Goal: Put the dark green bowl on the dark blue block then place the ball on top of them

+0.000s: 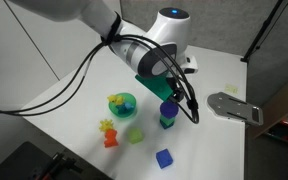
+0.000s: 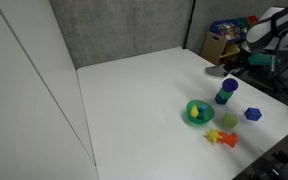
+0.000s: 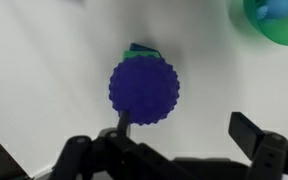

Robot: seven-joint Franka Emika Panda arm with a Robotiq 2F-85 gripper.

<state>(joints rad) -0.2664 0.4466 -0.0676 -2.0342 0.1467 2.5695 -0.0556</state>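
The dark blue ball [image 3: 143, 88], bumpy on its surface, sits on the dark green bowl [image 3: 131, 53]. The bowl rests on the dark blue block, of which only a sliver shows under it. The stack stands upright in both exterior views [image 1: 168, 113] [image 2: 225, 92]. My gripper [image 3: 184, 128] is open and empty. It hovers just above and beside the stack, with one finger close to the ball and the other well apart. It also shows in both exterior views [image 1: 183, 98] [image 2: 243, 64].
A teal bowl [image 1: 122, 102] [image 2: 198, 112] [image 3: 279, 22] holding yellow pieces stands near the stack. A pale green cube [image 1: 135, 135], an orange-red toy [image 1: 110, 133] and a bright blue cube [image 1: 164, 158] lie on the white table. A grey flat object [image 1: 234, 107] lies beyond the stack.
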